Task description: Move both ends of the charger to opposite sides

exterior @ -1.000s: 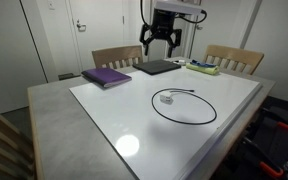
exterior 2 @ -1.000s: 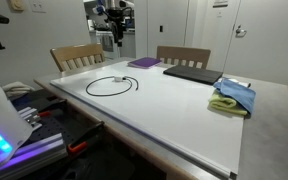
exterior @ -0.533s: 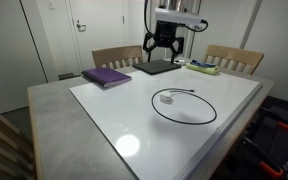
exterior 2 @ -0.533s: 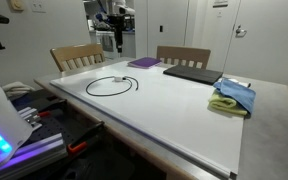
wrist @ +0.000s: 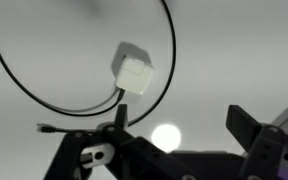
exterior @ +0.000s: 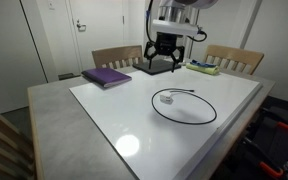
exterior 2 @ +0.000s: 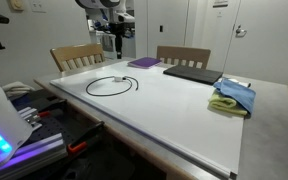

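Black charger cable (exterior: 153, 106) is pictured coiled in a flat loop right of centre on the white table (exterior: 104, 110), one tip (exterior: 191, 91) pointed right; the gripper (exterior: 161, 64) is held spread, empty, above the table near the charger.

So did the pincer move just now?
Yes. In an exterior view the pincer has come down: it hung above the top of the chair back, and now it dips below it.

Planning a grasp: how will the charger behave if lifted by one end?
Probably floppy: the cable lies in a loose loop, so it should drape and trail. Its white block looks heavier and may drag or anchor that part. The thin cord may slip from a loose pinch.
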Robot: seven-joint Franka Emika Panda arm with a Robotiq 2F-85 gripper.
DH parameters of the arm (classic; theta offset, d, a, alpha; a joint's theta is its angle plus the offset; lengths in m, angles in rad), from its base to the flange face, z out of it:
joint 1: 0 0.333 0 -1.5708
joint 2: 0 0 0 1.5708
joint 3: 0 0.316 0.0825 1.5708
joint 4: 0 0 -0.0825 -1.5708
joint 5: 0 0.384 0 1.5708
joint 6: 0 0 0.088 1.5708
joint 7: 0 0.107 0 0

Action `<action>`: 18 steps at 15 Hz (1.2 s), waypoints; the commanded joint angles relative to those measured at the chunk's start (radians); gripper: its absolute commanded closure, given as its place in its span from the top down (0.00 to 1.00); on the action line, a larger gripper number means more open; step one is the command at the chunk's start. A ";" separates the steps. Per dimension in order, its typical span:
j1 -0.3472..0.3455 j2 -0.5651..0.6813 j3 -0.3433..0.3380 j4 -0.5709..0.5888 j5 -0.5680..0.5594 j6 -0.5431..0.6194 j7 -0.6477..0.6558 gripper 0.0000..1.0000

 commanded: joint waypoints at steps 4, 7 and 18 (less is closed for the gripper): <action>0.008 0.024 -0.005 -0.048 0.088 0.052 0.004 1.00; 0.020 0.017 -0.019 -0.036 0.087 0.023 0.010 1.00; 0.028 0.029 -0.002 -0.067 0.112 0.046 -0.049 1.00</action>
